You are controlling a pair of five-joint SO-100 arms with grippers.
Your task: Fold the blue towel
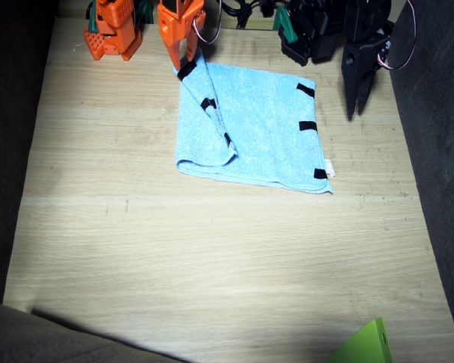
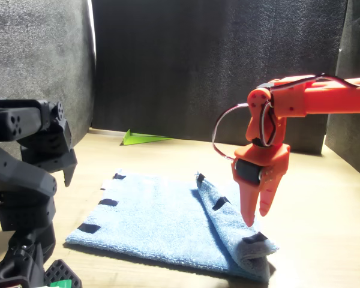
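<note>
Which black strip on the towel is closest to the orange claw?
The black strip at the towel's far folded corner, right under the right gripper; the others lie farther off.

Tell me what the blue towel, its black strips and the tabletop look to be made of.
The blue towel: soft terry-like cloth, matte, judging by its fuzzy nap and limp folded edge. The black strips: probably flat fabric tape or hook-and-loop; too small to tell which. The table: light wood or wood-look laminate, smooth with a dull sheen, shown by its grain lines and plank seams.

Pale wooden table (image 1: 212,257), dark felt walls (image 2: 216,60), bright side light
</note>
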